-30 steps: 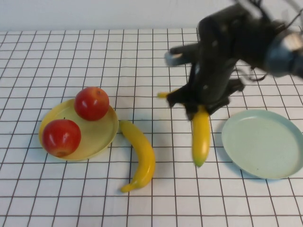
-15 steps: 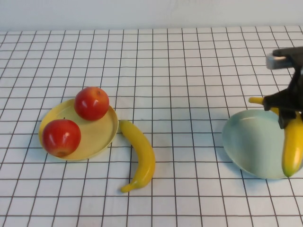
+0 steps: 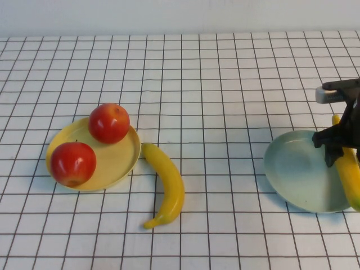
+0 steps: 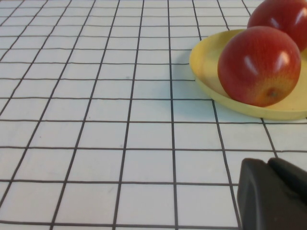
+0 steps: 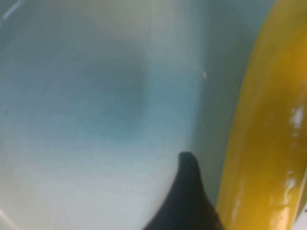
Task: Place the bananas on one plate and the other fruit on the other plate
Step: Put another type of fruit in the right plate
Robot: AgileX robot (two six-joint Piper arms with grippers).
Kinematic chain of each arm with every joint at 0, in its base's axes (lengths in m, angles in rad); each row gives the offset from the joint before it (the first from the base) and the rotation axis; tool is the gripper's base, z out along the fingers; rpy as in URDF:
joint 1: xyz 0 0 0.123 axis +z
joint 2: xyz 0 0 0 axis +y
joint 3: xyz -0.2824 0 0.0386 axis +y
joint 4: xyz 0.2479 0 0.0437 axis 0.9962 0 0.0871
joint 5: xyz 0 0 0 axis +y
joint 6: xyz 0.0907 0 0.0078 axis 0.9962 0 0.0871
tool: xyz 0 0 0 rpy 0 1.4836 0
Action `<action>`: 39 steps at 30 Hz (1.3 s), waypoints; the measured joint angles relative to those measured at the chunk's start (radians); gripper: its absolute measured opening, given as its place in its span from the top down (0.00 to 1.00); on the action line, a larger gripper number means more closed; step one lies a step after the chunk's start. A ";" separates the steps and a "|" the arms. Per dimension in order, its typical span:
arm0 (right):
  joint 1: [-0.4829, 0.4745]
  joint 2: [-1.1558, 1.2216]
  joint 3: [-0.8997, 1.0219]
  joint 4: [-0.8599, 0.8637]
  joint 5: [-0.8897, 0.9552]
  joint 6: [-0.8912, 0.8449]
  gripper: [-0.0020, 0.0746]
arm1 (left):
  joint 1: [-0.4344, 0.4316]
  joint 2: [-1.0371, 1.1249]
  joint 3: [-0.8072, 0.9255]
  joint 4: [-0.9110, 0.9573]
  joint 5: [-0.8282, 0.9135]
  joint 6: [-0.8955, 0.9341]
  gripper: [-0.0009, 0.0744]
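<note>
My right gripper (image 3: 336, 147) is opening and letting go of a yellow banana (image 3: 350, 179) low over the right side of the pale blue-green plate (image 3: 298, 169). In the right wrist view the banana (image 5: 268, 120) lies beside one dark finger (image 5: 188, 201), with the plate (image 5: 96, 96) just beneath. The second banana (image 3: 166, 184) lies on the table right of the pale yellow plate (image 3: 121, 160). Two red apples (image 3: 108, 122) (image 3: 72, 163) sit on that plate. My left gripper (image 4: 269, 163) is shut and empty, low over the table near the yellow plate (image 4: 206, 62); one apple (image 4: 259, 64) is close ahead.
A white cloth with a black grid (image 3: 214, 84) covers the table. A pale wall runs along the back edge. The right gripper and its banana are at the high view's right border.
My right gripper carried the banana from the middle of the table to the right and lowered it over the right side of the blue-green plate. The other fruit has not moved.
</note>
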 joint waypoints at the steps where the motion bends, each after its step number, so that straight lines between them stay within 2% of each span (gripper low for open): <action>1: 0.000 -0.002 -0.005 0.006 0.000 0.000 0.36 | 0.000 0.000 0.000 0.000 0.000 0.000 0.99; 4: 0.010 -0.031 -0.031 0.023 0.013 0.000 0.34 | 0.000 0.000 0.000 0.000 0.000 0.000 0.99; 8: 0.069 -0.106 -0.115 0.066 0.029 0.000 0.34 | 0.000 0.000 0.000 0.000 0.000 0.000 0.99; 13: 0.207 -0.131 -0.223 0.105 0.050 0.055 0.34 | 0.000 0.000 0.000 0.000 0.000 0.000 0.99; 25: 0.527 0.205 -0.436 0.155 0.121 0.125 0.34 | 0.000 0.000 0.000 0.000 0.000 0.000 0.99; 31: 0.575 0.316 -0.566 0.157 0.164 0.131 0.34 | 0.000 0.000 0.000 0.000 0.000 -0.002 0.99; 39: 0.600 0.343 -0.616 0.153 0.164 0.131 0.34 | 0.000 0.000 0.000 0.000 0.000 -0.002 0.99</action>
